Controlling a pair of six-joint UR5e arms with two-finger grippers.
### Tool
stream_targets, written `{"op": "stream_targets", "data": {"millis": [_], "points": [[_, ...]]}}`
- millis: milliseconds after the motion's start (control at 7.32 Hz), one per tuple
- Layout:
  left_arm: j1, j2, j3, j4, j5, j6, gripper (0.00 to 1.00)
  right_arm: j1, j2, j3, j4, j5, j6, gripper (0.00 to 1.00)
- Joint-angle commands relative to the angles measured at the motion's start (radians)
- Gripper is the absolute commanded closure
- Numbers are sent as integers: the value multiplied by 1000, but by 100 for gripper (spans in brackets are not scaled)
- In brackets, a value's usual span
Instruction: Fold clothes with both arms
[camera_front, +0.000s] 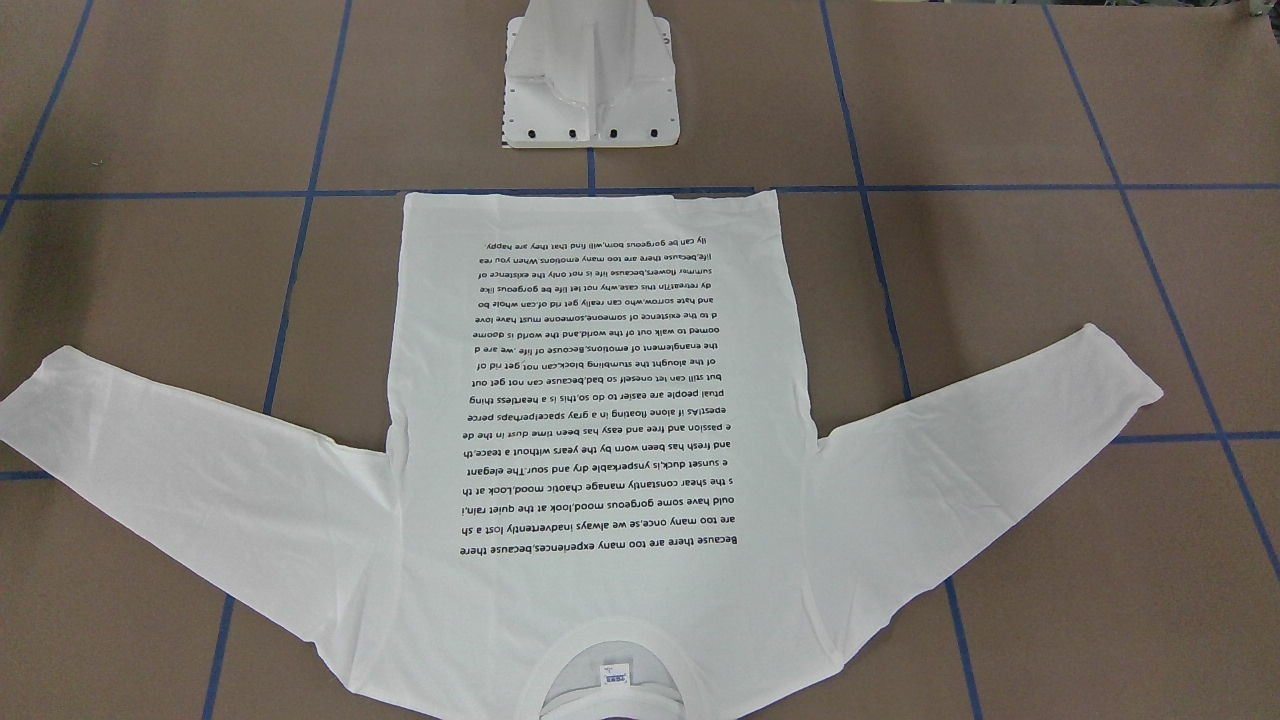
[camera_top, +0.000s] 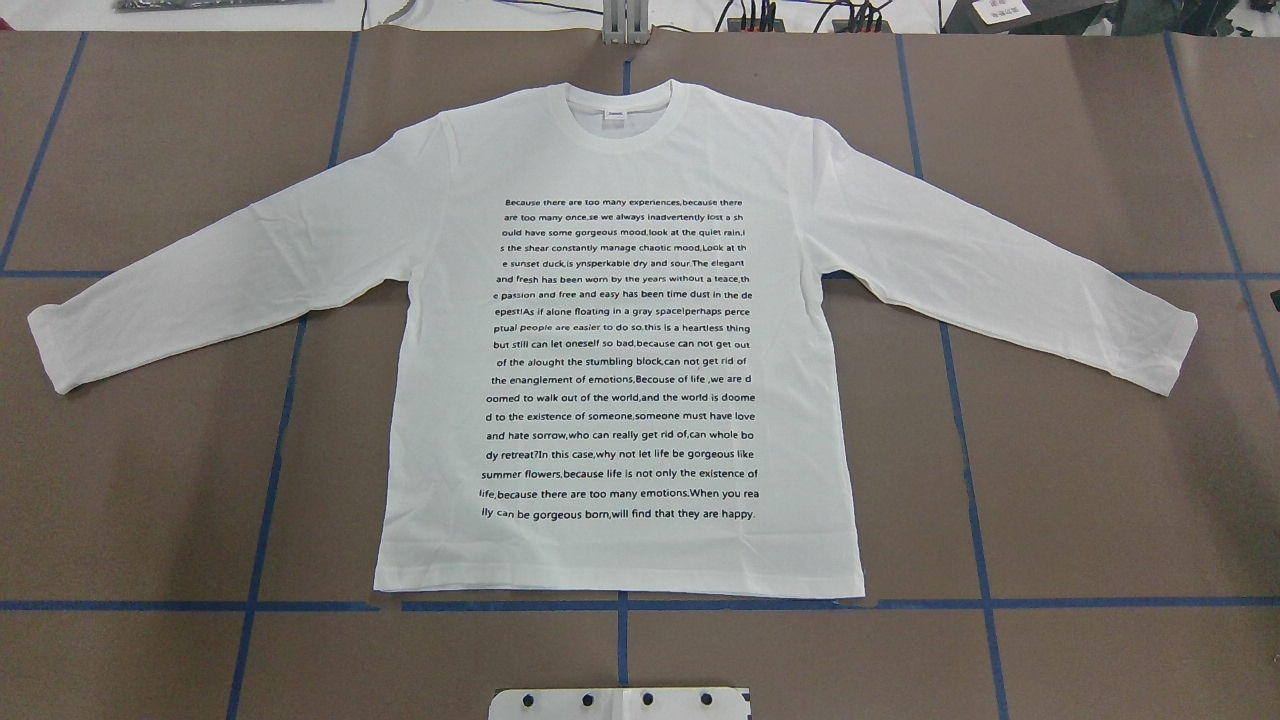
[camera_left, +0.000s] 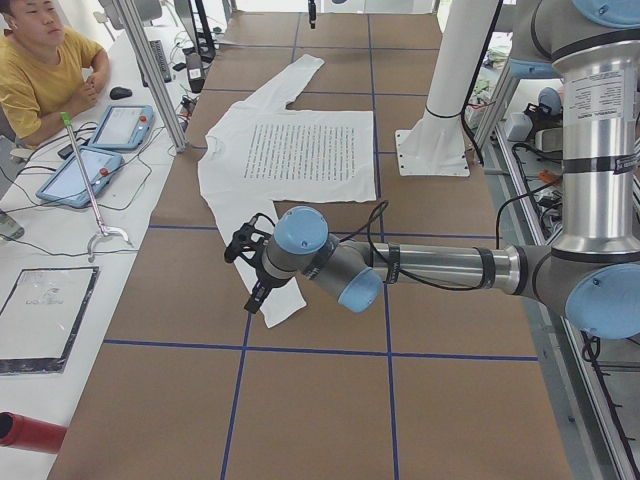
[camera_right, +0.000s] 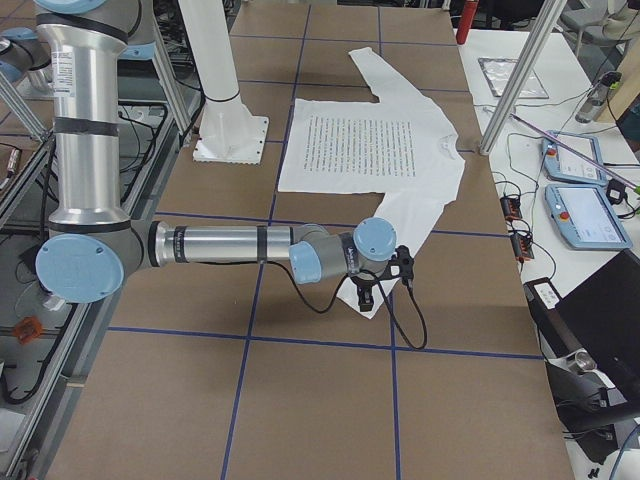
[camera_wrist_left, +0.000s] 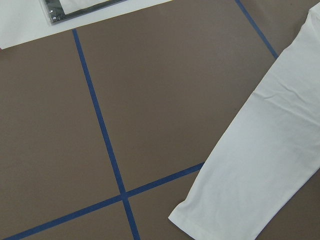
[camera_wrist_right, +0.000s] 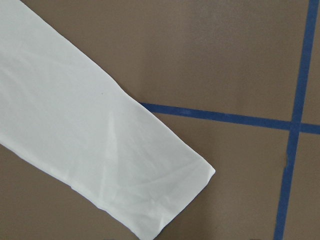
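T-shirt (camera_top: 620, 340) lies flat, text up, both sleeves spread wide

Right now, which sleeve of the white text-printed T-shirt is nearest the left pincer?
The sleeve on the robot's left, cuff by the left pincer; the other stretches away.

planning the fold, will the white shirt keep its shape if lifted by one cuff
Probably not: the T-shirt lies flat with soft wrinkles, so it should droop. It looks thin and light; pushing would likely bunch it.
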Motion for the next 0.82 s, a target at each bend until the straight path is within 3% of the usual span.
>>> {"op": "stream_targets", "data": {"millis": [0, 410, 683], "points": [[0, -1, 1, -1, -66, -59, 0, -35, 84, -168, 78, 0, 10, 9], [0, 1, 1, -5, -63, -53, 0, -95, 98, -216, 80, -12, 10, 12], [0, 1, -2, -5, -61, -53, 0, -99, 99, -248, 81, -12, 9, 19]]}}
